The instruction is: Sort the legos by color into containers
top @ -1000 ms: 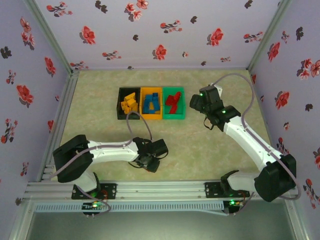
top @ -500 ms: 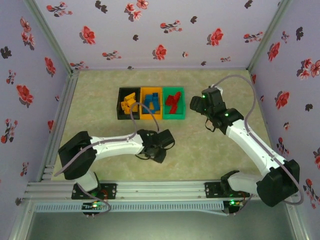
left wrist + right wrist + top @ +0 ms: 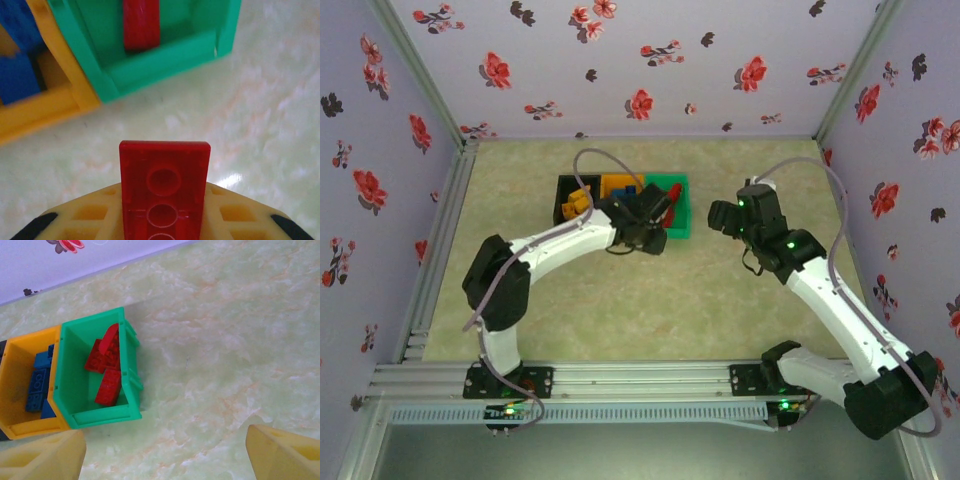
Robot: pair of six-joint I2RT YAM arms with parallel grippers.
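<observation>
Left hand [image 3: 658, 216] — now at green bin [image 3: 75, 385]

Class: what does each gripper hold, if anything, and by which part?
Left gripper: a red lego brick, pinched at its near end, far end jutting out free. Right gripper: open, holding nothing.

Top cam: bright, even diffuse light, only soft shadows on pale green marbled surface [image 3: 720, 310] under arms. Left wrist: flat red plastic brick [image 3: 164, 185] fairly sharp, green plastic bin [image 3: 150, 70] behind it blurred, small glare spot on surface. Right wrist: bg sharp, right end effector [image 3: 165, 440] fingers [image 3: 285, 452] OOF.
</observation>
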